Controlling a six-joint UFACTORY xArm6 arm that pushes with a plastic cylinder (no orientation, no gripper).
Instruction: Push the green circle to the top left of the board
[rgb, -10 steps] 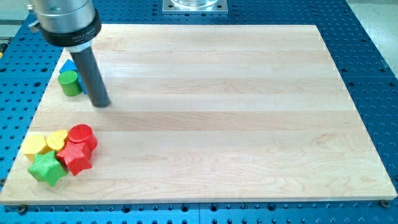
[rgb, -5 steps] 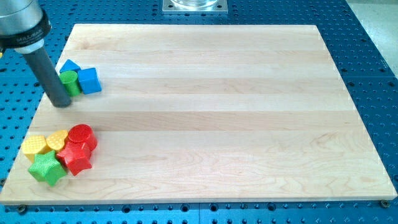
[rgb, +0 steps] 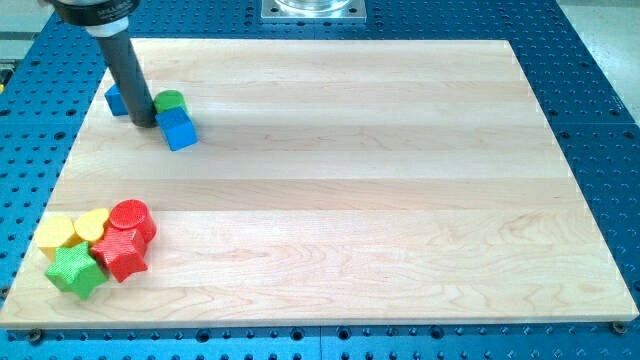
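Observation:
The green circle (rgb: 170, 101) stands near the board's upper left, touching a blue cube (rgb: 179, 129) just below it. My tip (rgb: 144, 122) rests on the board right against the green circle's left side. Another blue block (rgb: 117, 98) sits to the left of the rod, partly hidden by it.
A cluster lies at the board's lower left: a yellow block (rgb: 56, 235), a yellow heart (rgb: 92, 226), a red circle (rgb: 131, 217), a red star (rgb: 121, 254) and a green star (rgb: 74, 271). The wooden board (rgb: 360, 180) lies on a blue perforated base.
My tip moved up and right from the green circle's lower left. The green circle and blue cube shifted right; the other blue block stayed to the left, now separated from them.

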